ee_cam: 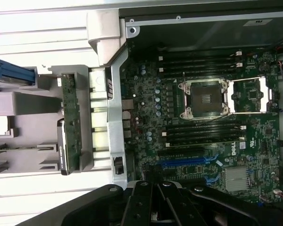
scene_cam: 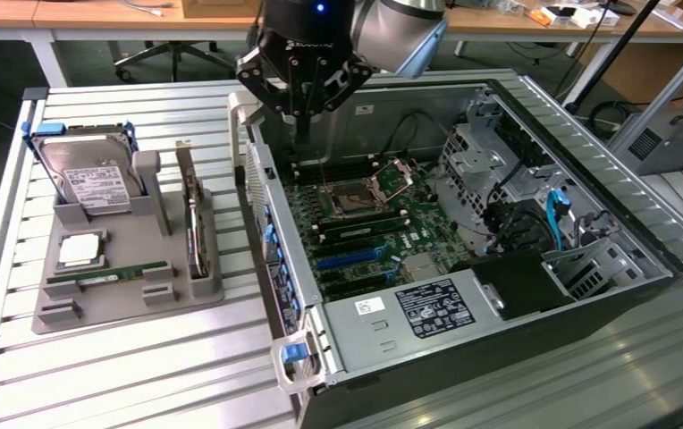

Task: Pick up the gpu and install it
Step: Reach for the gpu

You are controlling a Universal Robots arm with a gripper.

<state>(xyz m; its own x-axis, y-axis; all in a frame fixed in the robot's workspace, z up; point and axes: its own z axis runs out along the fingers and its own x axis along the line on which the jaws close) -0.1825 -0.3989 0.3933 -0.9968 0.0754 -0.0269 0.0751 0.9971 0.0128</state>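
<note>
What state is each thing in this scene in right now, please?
gpu: standing on edge in the grey holder, untouched.
gripper: shut, empty, above the open case.
computer case: lying open, inside exposed.
CPU socket: cover flipped open, no chip seated.
hard drive: propped upright in the holder.
RAM stick: lying low in the holder.

My arm [scene_cam: 404, 27] is cut off at the exterior view's top edge; the gpu [scene_cam: 198, 237], at left, stands edge-on, faces mostly hidden.

1 gpu [scene_cam: 196, 237], 1 hard drive [scene_cam: 91, 179], 1 case [scene_cam: 359, 338]
</note>
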